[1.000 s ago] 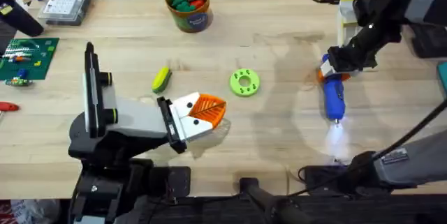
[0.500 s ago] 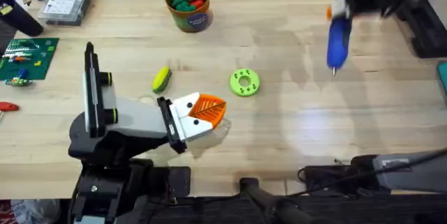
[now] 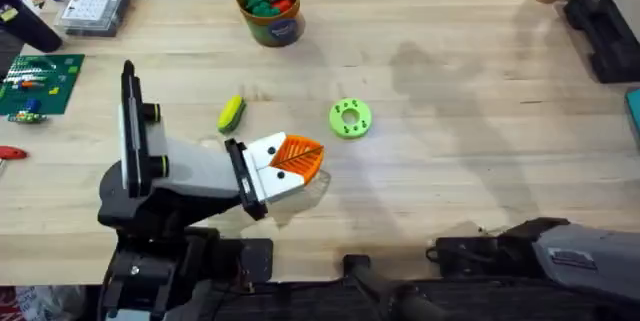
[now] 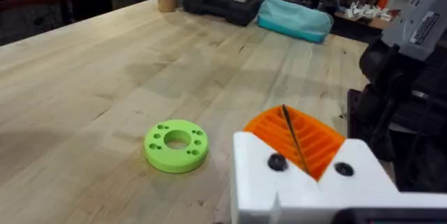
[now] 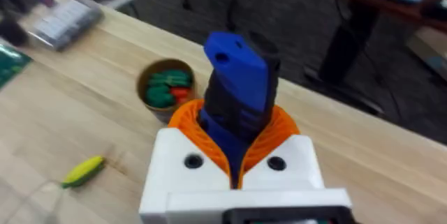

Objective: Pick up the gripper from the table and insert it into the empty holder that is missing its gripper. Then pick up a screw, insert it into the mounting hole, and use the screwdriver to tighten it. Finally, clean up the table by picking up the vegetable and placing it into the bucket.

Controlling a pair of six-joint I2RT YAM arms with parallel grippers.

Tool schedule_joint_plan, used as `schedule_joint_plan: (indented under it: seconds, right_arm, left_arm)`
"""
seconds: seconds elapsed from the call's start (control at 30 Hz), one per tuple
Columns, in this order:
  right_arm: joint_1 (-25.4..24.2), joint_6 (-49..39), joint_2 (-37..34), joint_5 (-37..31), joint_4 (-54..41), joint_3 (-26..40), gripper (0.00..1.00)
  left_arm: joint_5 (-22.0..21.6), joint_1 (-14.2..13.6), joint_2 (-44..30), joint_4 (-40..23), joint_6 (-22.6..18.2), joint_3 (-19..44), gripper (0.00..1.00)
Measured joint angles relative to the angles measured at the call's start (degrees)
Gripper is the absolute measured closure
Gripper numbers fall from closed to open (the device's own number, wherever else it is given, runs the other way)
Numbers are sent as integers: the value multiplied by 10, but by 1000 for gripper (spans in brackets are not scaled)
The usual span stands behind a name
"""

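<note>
My right gripper (image 5: 237, 161) is clamped on the screwdriver (image 5: 237, 88), high up to the right of the bucket (image 5: 164, 91) (vegetable (image 3: 231, 113) lies on the table); left gripper (image 3: 297, 161) fingers together.

The left arm (image 3: 150, 176) has a black base and black joints with a light grey link. Its gripper (image 3: 295, 161) has a white body with two dark round screws and orange ribbed pads (image 4: 307, 137). The right gripper (image 5: 237, 165) has the same white body, screws and orange pads
</note>
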State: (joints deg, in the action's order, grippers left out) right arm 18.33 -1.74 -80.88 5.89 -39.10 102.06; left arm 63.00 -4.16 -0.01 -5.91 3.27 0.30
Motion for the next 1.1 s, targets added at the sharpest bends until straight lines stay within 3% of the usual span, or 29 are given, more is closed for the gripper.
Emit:
schedule_joint_plan:
  seconds: [0.23, 0.57, 0.73, 0.93, 1.1]
  right_arm:
    - [10, 19, 64, 42, 40, -28, 977]
    - [10, 58, 168, 120, 298, -292, 978]
    - [10, 70, 174, 197, 372, -370, 978]
    - [11, 75, 174, 311, 433, -397, 978]
    - [27, 75, 174, 354, 458, -397, 978]
  left_arm:
    - [1, 0, 0, -2, 0, 0, 997]
    - [2, 0, 0, -2, 0, 0, 997]
    - [2, 0, 0, -2, 0, 0, 997]
    - [2, 0, 0, -2, 0, 0, 997]
    - [2, 0, 0, -2, 0, 0, 997]
